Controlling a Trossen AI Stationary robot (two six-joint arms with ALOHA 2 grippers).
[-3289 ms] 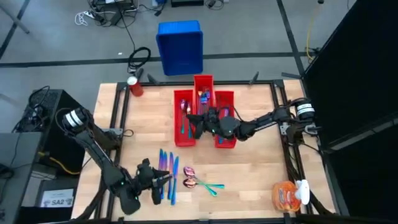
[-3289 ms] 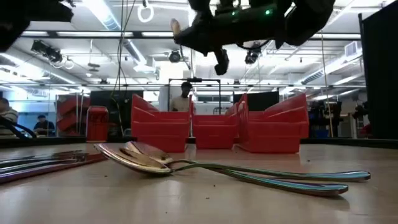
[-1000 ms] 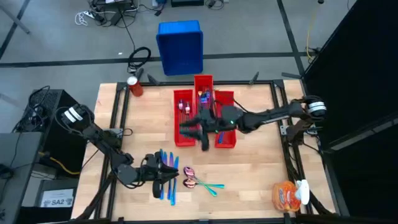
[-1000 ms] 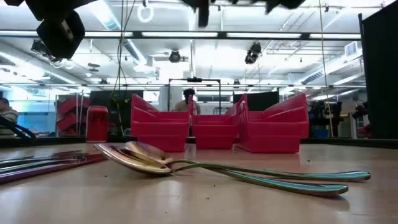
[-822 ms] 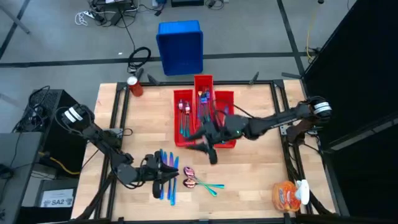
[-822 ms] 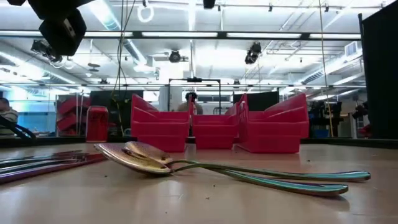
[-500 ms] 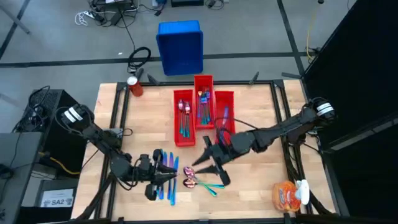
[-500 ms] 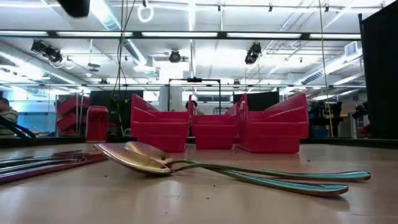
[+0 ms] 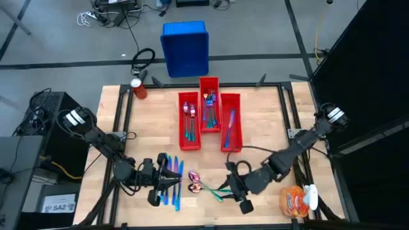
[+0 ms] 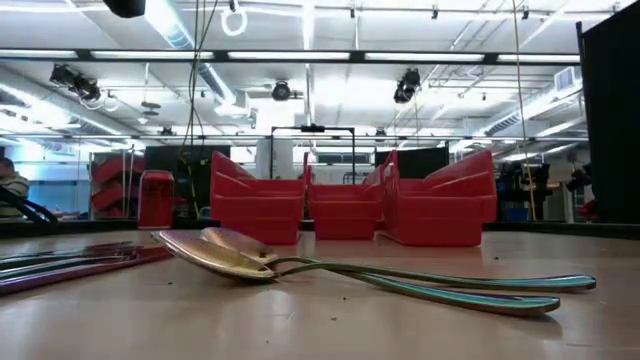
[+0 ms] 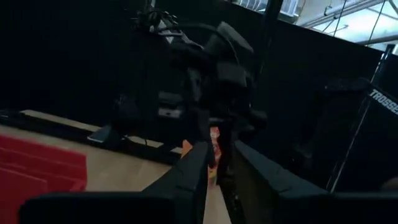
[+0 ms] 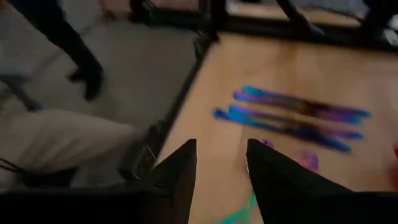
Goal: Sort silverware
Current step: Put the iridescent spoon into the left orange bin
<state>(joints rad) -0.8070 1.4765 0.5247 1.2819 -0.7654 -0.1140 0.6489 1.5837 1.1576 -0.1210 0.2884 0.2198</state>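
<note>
Red plastic bins (image 9: 210, 119), three in number, stand side by side at the middle of the wooden tabletop (image 9: 268, 124); the left one holds spoons (image 9: 189, 119) with pink bowls and teal handles, the middle one forks (image 9: 209, 107), the right one a single blue-purple knife (image 9: 231, 119). Loose silverware lies near the front edge: roughly four iridescent blue-to-purple knives (image 9: 171, 174) in a parallel row, and just beside them two spoons (image 9: 203, 188) with pink bowls and slim teal handles, seen gleaming and overlapped in the low view (image 10: 300, 266). Left hand (image 9: 171, 179) sits over the knives, fingers nearly together with a narrow gap (image 11: 198, 171), nothing seen between them. Right hand (image 9: 231, 185) hovers at the spoon handles, fingers (image 12: 177, 168) parted and holding nothing.
</note>
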